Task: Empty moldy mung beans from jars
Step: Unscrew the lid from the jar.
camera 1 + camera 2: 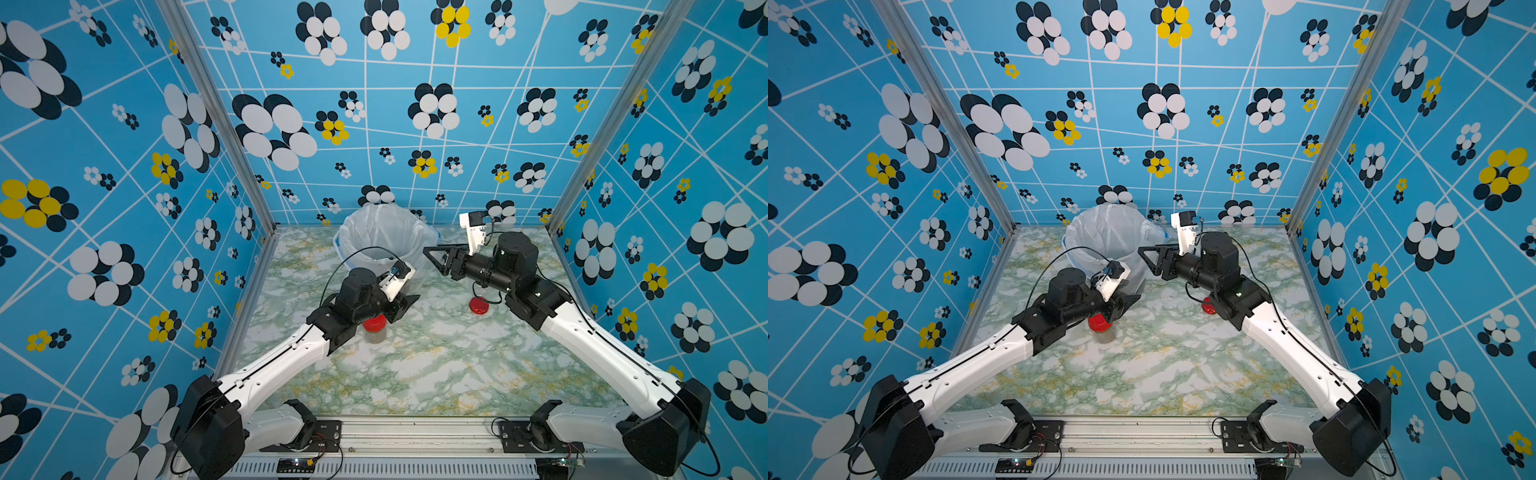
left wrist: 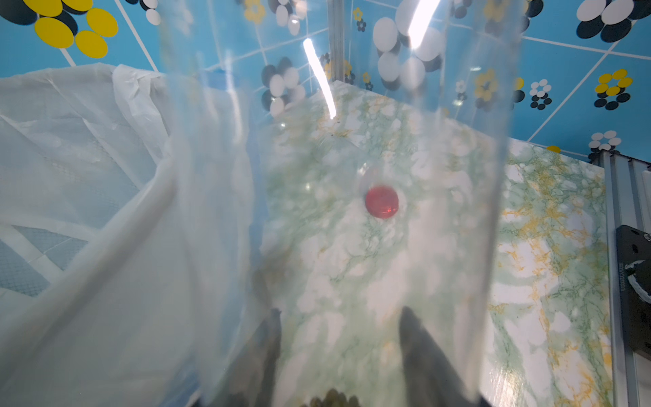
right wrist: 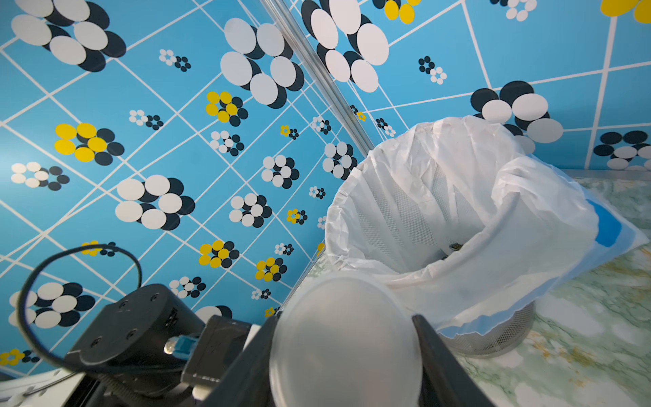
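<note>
Left gripper (image 1: 409,300): closed on the tall jar (image 2: 352,141). In the left wrist view we see its fingers (image 2: 422,352) blurred through the clear wall. It is well above the table, just beside the bin (image 1: 353,245).
Right gripper (image 1: 428,250): clamped on the short jar (image 3: 345,338), with 1 finger on each side. It is at the bin's rim, higher than the left one.
Tall jar: lidless. We can hardly make it out in the top views.
Short jar: its round frosted end faces the right wrist camera, so we cannot tell what is inside.
Lidded jar (image 1: 375,330): upright on the table (image 1: 415,374), partly under the left arm, with its red cap on.
Beans (image 2: 334,400): we see a few at the tall jar's near end, a greenish layer in the lidded jar, and dark grains inside the bin's bag.
Lid (image 1: 478,306): 1 red lid lies flat on the table by the right arm.
</note>
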